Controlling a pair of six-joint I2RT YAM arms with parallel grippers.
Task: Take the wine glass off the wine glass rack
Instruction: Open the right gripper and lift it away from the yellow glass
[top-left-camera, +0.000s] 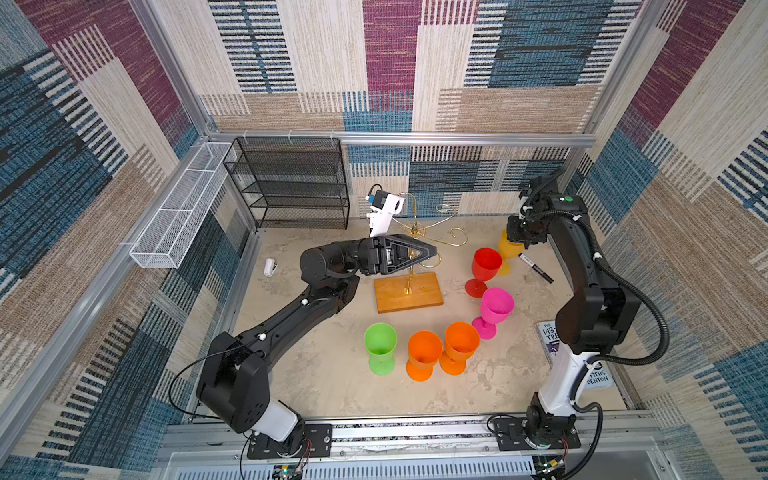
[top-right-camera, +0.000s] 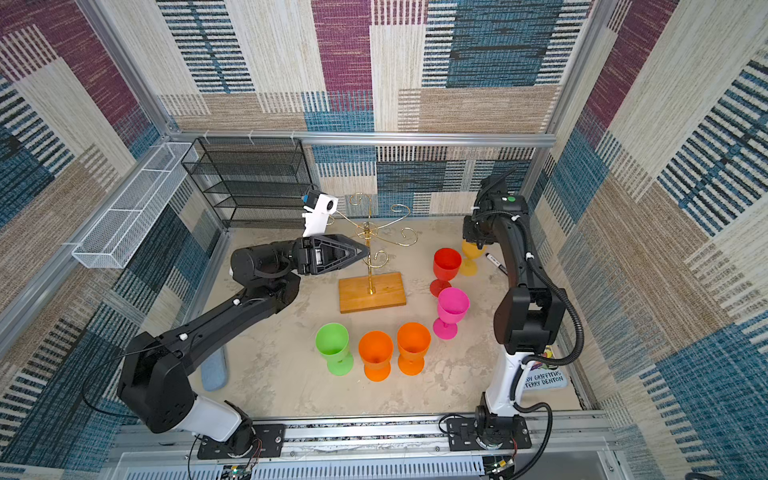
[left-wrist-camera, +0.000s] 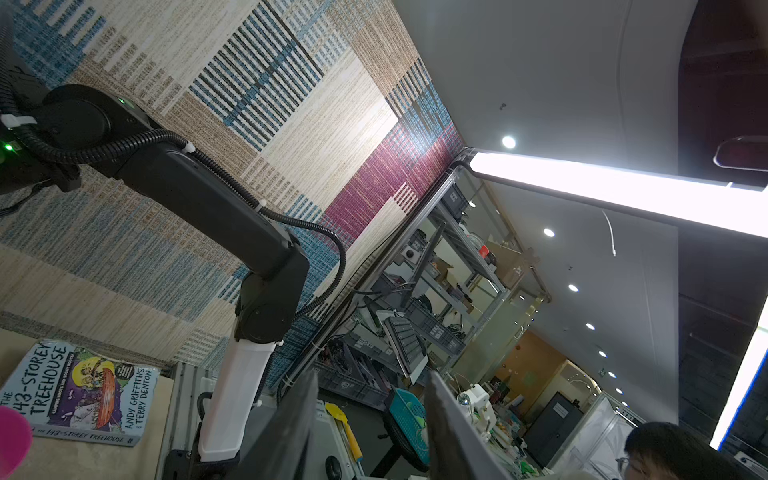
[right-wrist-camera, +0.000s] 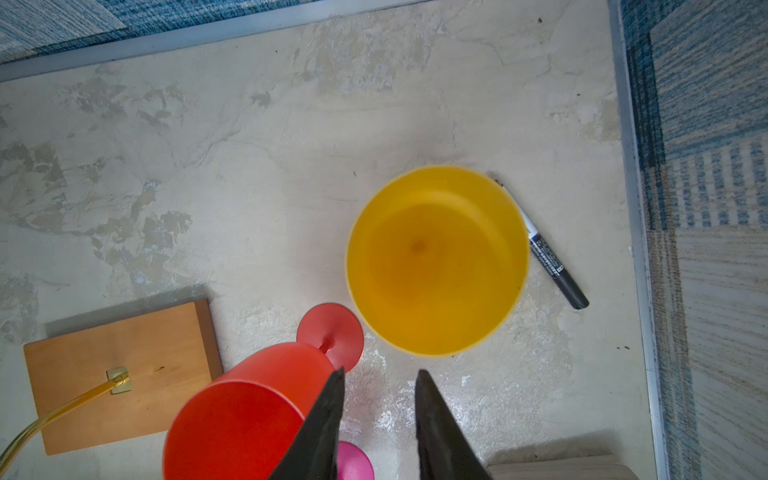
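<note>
Right gripper, jaws apart, hovers over yellow wine glass: rise straight, sparing red glass. Left gripper, apart, seemingly empty, beside wine glass rack.

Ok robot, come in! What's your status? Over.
Left gripper open, empty, beside wine glass rack pole. Right gripper open over yellow wine glass. Rack arms bare. Black marker beside that glass.

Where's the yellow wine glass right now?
In both top views the yellow wine glass stands upright at the far right, behind the red wine glass and beside the black marker, under the right end effector.
</note>
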